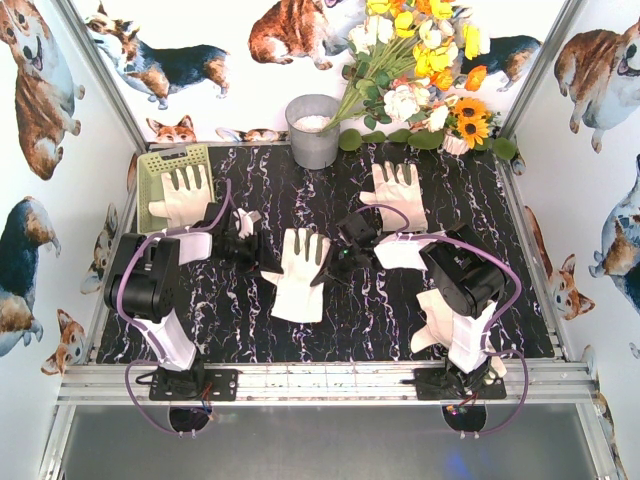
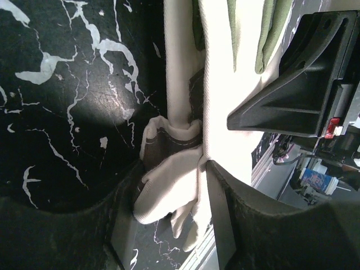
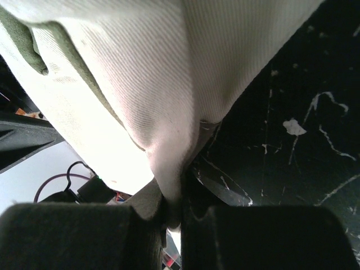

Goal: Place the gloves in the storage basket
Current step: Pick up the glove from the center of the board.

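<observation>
A cream-white work glove, the middle glove (image 1: 298,282), lies on the black marbled table (image 1: 240,335), about midway between the two arms. Its long axis runs from the near edge toward the back wall. The fingers point away from the arms, the cuff is nearest them, and it is tipped only slightly.

The right gripper (image 1: 340,264) is at the glove's right edge, its jaws closed tight on a fold of the fabric. From the right wrist, cloth shows pinched between them and draped above. The left gripper (image 1: 257,250) is at the opposite, left edge, toward the finger end. Its jaws stand partly apart with a bunched fold of the glove between them. Both seem to touch the cloth, but I cannot tell whether they are pinching it.

The storage basket (image 1: 153,165), pale yellow-green, stands at the back left corner, to the left of and behind the middle glove. Another glove, the basket glove (image 1: 186,196), lies in or across it; I cannot tell which. The left arm is plainly the nearer one to the basket. My guess is that the carry goes left and back, which would need the right grip released.

Two more wait on the right: the back glove (image 1: 398,192) and the near glove (image 1: 432,325), partly under the right arm.
</observation>
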`<state>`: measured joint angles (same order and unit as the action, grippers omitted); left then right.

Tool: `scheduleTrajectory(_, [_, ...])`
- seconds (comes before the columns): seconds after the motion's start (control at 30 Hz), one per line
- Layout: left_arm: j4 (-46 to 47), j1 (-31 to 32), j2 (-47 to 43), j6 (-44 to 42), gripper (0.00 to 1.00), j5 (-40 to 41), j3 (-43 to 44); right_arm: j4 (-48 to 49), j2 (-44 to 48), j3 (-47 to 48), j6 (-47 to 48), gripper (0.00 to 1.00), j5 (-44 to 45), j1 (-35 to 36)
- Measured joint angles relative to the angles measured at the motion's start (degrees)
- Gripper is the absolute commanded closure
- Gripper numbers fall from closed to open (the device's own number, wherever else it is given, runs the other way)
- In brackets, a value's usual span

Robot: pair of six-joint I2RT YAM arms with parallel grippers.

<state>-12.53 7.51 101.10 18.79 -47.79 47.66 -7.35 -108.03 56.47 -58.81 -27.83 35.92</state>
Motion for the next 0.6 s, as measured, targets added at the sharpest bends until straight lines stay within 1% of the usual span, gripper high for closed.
scheduleTrajectory(0.23, [0.81,1.09,0.13,0.59,0.59,0.17,0.11,-0.37,0.09,0.00,0.31,1.00,-0.26,-0.42])
scheduleTrajectory(0.43, [1.40,3.32,1.11,1.38,0.73,1.25,1.11,-0.87,0.15,0.00,0.46,1.00,-0.61,-0.76])
scheduleTrajectory(0.6, [2.08,4.24,1.20,2.95,0.90,2.25,1.20,-1.53,0.33,0.02,0.70,1.00,-0.59,-0.92])
